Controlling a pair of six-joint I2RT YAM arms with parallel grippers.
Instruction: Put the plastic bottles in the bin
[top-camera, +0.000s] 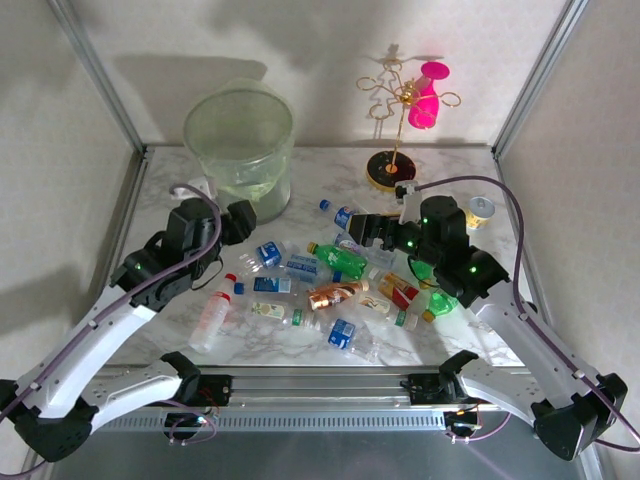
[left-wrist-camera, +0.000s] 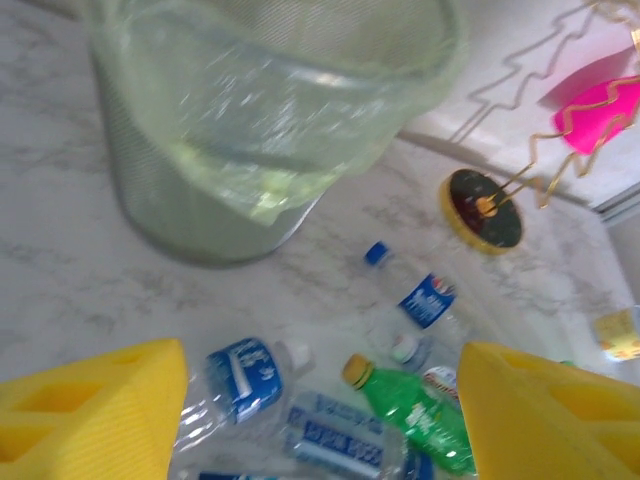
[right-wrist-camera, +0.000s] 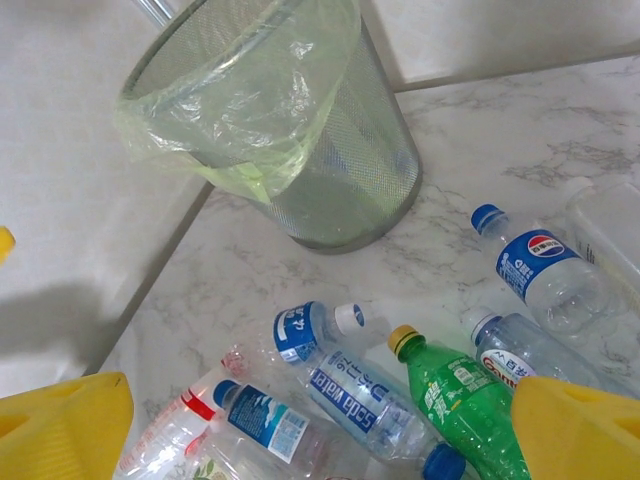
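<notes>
Plastic bottles (top-camera: 330, 285) lie in a loose heap across the middle of the table (top-camera: 330, 180), spilling toward its near edge. Most are clear, one is copper-brown, and a green bottle (top-camera: 337, 260) sits right in the thick of it. The bin (top-camera: 245, 170) stands well apart from them by the far left corner, its thin liner (right-wrist-camera: 250, 110) folded over the rim. Whether anything sits inside is hard to tell through the plastic.

Now the arms. The left end effector (top-camera: 240, 220) hangs between the bin and the left flank of the pile, fingers (left-wrist-camera: 90, 410) spread with nothing between them. Its wrist view looks down on blue-labelled bottles and the green one, so this reads as lining up a pick. The right end effector (top-camera: 365, 228) hovers over the far side of the heap, jaws wide too, and empty. Both look parted ready for a grab.

The bottles touch and overlap, so an outlying one seems the safer first choice. Off by the far edge, the gold wire stand (top-camera: 395, 130) and its pink cup (top-camera: 428, 95) are no part of the job.
</notes>
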